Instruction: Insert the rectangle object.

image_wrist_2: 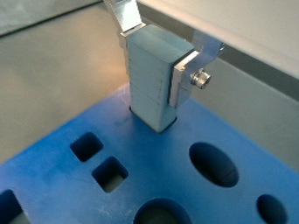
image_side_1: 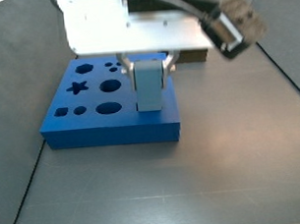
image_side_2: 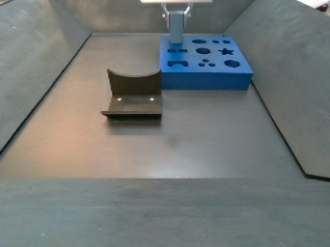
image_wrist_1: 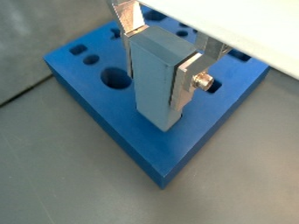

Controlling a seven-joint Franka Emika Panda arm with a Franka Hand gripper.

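Rectangle object (image_wrist_1: pixel 160 83) stands upright, lower end at the blue board (image_wrist_1: pixel 111 114) near its edge. End effector (image_wrist_1: pixel 162 42) above the board, fingers (image_wrist_1: pixel 125 17) clamped on the block's upper sides. No legible markings; fixture (image_side_2: pixel 131 94) close by on desk (image_side_2: pixel 194 145).

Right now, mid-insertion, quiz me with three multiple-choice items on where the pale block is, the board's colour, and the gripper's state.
1. Where is the pale blue-grey rectangular block?
A. Upright at an edge of the board
B. Flat on the floor
C. Inside the fixture

2. What colour is the flat board with shaped holes?
A. Red
B. Blue
C. Green

3. What is the two-finger gripper doing?
A. Open, away from the block
B. Shut on nothing
C. Shut on the block

Key: 1 A, both side views show it standing at the board's edge; 2 B, blue in every view; 3 C, in both wrist views the silver fingers press the block's sides above the board.
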